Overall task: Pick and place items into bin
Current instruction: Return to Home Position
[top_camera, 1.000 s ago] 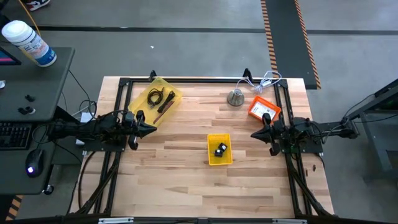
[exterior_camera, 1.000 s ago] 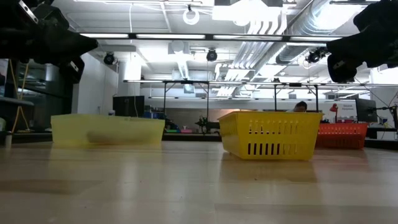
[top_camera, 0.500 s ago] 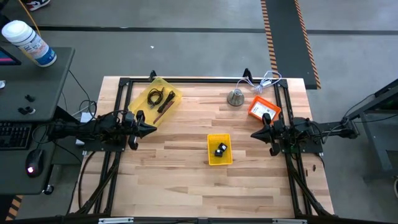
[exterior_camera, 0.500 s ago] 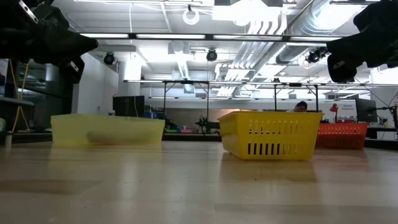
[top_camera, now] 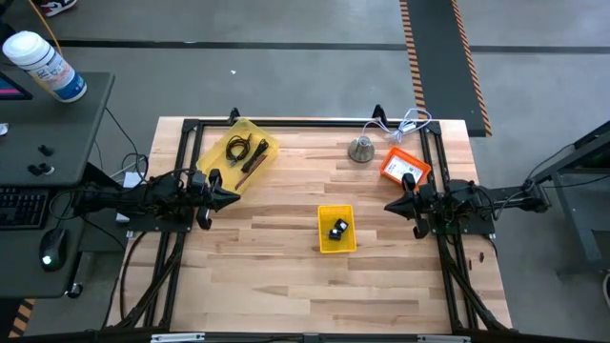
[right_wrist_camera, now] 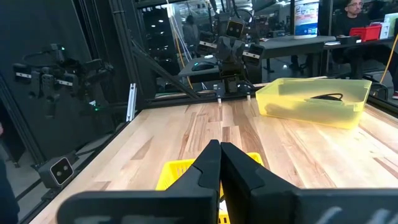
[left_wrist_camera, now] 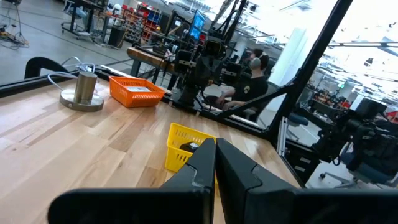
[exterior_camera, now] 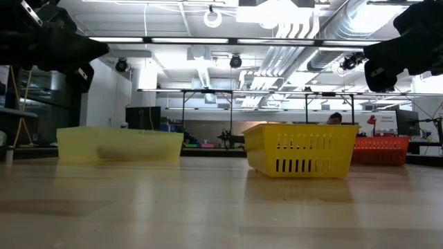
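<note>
I find both grippers empty with fingers pressed together: left gripper (top_camera: 236, 198) at the table's (top_camera: 286, 276) left edge, right gripper (top_camera: 387, 205) at its right edge. Coiled black cable (top_camera: 235, 148) and red-handled tool (top_camera: 255, 164) lie in the pale yellow bin (top_camera: 270, 143) by the far left corner. Two black blocks (top_camera: 338, 228) sit in the small yellow basket (top_camera: 335, 209) mid-table.

A pale wooden surface (top_camera: 286, 267) carries three containers: a light yellow bin (top_camera: 214, 164) at the far left, a small yellow basket (top_camera: 335, 249) at the centre and an orange basket (top_camera: 389, 164) at the far right — with a grey metal cone (top_camera: 361, 149) and a white cable (top_camera: 408, 124) beside it.
</note>
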Robot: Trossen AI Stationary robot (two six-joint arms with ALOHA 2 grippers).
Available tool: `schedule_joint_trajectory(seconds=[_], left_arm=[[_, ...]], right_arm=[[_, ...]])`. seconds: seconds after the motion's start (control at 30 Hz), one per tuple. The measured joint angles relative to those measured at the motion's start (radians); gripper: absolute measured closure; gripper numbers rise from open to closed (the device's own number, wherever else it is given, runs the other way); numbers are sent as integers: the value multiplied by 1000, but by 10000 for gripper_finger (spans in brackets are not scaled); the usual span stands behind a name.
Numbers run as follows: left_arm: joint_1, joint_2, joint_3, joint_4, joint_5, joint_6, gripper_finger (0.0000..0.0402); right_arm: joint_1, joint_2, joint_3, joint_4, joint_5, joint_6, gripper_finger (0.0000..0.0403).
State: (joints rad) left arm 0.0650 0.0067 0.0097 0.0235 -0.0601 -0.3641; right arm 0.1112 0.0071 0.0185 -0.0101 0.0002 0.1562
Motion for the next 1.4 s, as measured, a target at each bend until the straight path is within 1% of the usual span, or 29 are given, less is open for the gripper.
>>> schedule_joint_trajectory(seconds=[0.67,1.4], left_arm=[[0,0,0,0,0,0,401],[0,0,0,0,0,0,401]], right_arm=[[0,0,0,0,0,0,396],[0,0,-1,0,0,0,400]])
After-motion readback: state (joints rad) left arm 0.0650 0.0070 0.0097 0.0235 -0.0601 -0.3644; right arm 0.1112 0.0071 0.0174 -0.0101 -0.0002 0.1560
